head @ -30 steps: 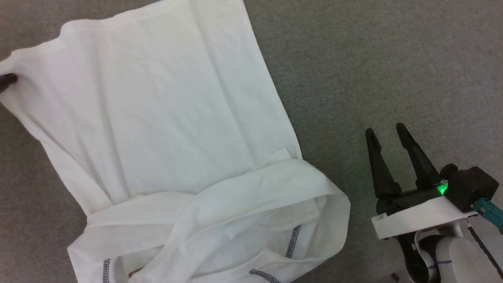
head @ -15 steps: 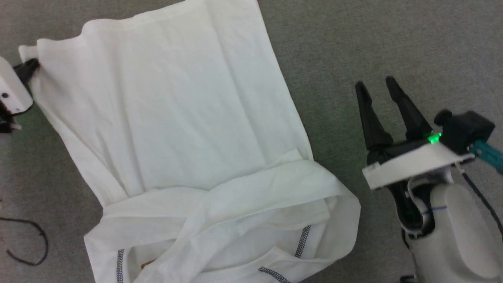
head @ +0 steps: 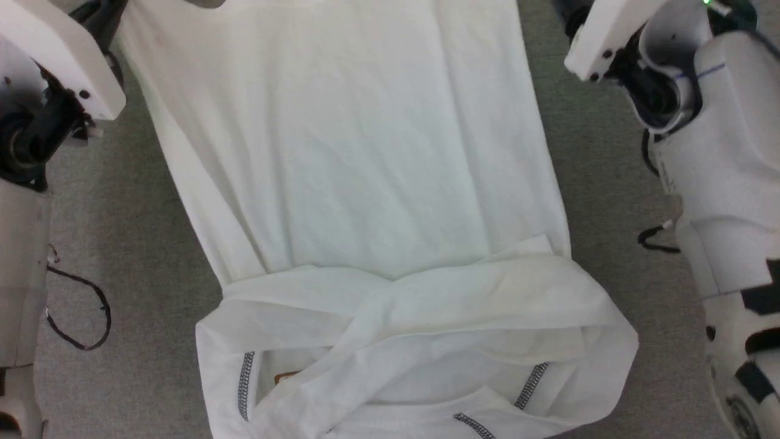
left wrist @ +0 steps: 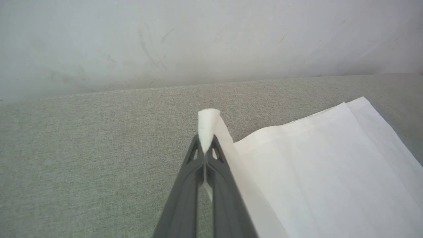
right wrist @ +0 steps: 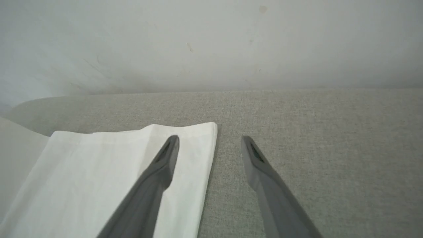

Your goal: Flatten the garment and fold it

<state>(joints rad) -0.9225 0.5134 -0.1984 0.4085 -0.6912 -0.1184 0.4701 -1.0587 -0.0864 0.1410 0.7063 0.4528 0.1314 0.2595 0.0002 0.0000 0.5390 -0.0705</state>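
Note:
The garment (head: pixel 353 158) is a white shirt spread on the grey fabric surface, its near end bunched into folds that show dark zigzag stitching (head: pixel 245 381). In the left wrist view my left gripper (left wrist: pixel 205 145) is shut on a far corner of the garment (left wrist: pixel 317 172), and a small tuft of cloth sticks up past the tips. In the right wrist view my right gripper (right wrist: pixel 210 141) stands open over the other far corner of the garment (right wrist: pixel 138 172), one finger above the cloth and the other above bare surface. Both wrists sit at the top corners of the head view.
A pale wall (right wrist: pixel 211 43) rises just behind the far edge of the grey surface (right wrist: pixel 314 132). Thin black cables (head: pixel 82 317) hang beside my left arm, and another loop (head: pixel 655 239) beside my right arm (head: pixel 725 183).
The head camera has swung, shifting the whole picture. My left gripper has shut on the garment's far corner. My right arm has reached forward to the other far corner, still open.

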